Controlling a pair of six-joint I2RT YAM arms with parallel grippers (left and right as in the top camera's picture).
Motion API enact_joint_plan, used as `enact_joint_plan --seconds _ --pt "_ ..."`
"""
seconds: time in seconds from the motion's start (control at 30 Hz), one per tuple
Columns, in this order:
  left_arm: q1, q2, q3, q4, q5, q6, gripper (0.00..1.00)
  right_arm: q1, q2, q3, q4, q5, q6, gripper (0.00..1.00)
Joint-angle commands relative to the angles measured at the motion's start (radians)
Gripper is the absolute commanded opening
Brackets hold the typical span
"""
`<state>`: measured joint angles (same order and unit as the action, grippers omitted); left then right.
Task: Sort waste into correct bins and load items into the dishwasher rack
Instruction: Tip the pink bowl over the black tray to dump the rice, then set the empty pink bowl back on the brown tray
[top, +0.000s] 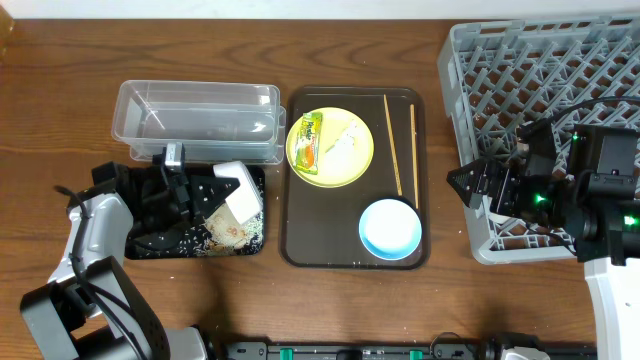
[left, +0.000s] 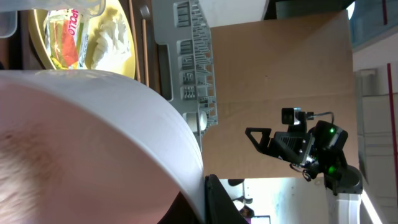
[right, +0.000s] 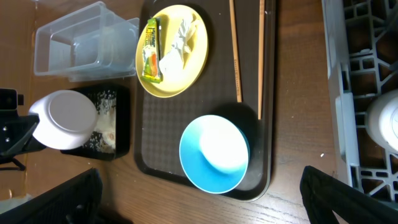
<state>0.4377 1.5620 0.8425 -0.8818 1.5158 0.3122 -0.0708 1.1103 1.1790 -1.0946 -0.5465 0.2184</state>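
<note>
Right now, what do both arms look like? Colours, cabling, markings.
Left arm: silver-grey links, black joints, thin black cable loop; left hand black. Right arm: black housings, green status lights, white lower link, black cables; right hand black, angular.

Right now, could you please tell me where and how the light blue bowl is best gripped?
Pinch the light blue bowl by its rim from straight above, one finger inside, one outside: it sits upright, mouth open. I'd pick the rim nearest the yellow plate, clear of the chopsticks.
</note>
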Motion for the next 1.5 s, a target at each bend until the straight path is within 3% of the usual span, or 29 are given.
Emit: enact_joint_plan --seconds 0.0,0.1,0.17,0.23,0.27,0.33,0.43,0.5,0.53,0.6,0.63,0.67,0.73,0.83,0.9,1.13,1.23,1.47 --pt "-0.002 0.003 -0.004 0.006 0.024 0.043 0.06 0.012 -0.004 0.01 0.002 -0.004 -0.013 0.99" --pt "-0.004 0.005 -0.005 -0.042 0.056 0.023 0.06 0.012 -0.005 0.01 0.002 -0.004 -0.013 0.99" --pt "-0.011 0.005 -0.005 -0.045 0.024 0.076 0.06 0.012 -0.004 0.01 0.001 -0.004 -0.013 0.99" --pt "0.003 0.006 -0.005 -0.005 -0.06 -0.015 0.06 0.012 -0.005 0.01 0.002 -0.004 -0.013 0.99" --pt "0.006 0.006 -0.006 -0.02 -0.024 -0.016 0.06 0.012 -0.004 0.01 0.002 -0.004 -0.013 0.99" --pt "0.006 0.004 -0.005 -0.02 0.043 0.08 0.06 0.012 -0.004 0.01 0.0 -0.004 -0.014 0.99" --pt "0.02 0.006 -0.006 0.038 0.047 -0.074 0.06 0.012 -0.004 0.01 0.002 -0.004 -0.013 0.99" --pt "0.014 -0.001 -0.005 0.052 0.042 -0.013 0.06 0.012 -0.004 0.01 0.002 -0.004 -0.013 0.98" --pt "0.016 0.0 -0.005 0.083 -0.049 -0.043 0.06 0.012 -0.004 0.01 0.002 -0.004 -0.013 0.99" --pt "0.026 0.004 -0.008 0.074 -0.045 -0.175 0.06 0.012 -0.004 0.01 0.002 -0.004 -0.013 0.99" --pt "0.021 0.002 -0.012 0.046 0.061 -0.087 0.06 0.012 -0.004 0.01 -0.001 -0.004 -0.013 0.99" --pt "0.015 -0.001 -0.011 0.042 0.044 -0.026 0.06 0.012 -0.005 0.01 -0.002 -0.004 -0.014 0.99" --pt "0.017 0.0 -0.012 0.054 -0.031 -0.12 0.06 0.012 -0.004 0.01 0.0 -0.004 -0.013 0.99" --pt "0.008 -0.006 -0.014 0.033 0.011 -0.013 0.06 0.012 -0.004 0.01 0.002 -0.004 -0.013 0.99" --pt "0.011 -0.003 -0.014 0.056 -0.042 -0.122 0.06 0.012 -0.004 0.01 0.003 -0.004 -0.013 0.99" --pt "-0.07 -0.061 -0.01 -0.061 -0.024 -0.128 0.06 0.012 -0.004 0.01 0.003 -0.004 -0.013 0.99" --pt "-0.15 -0.137 0.011 -0.082 -0.158 -0.18 0.06 0.012 -0.004 0.01 0.003 -0.004 -0.009 0.99" --pt "-0.503 -0.345 0.021 0.113 -0.766 -0.63 0.06 0.012 -0.004 0.01 0.003 -0.004 -0.009 0.99"
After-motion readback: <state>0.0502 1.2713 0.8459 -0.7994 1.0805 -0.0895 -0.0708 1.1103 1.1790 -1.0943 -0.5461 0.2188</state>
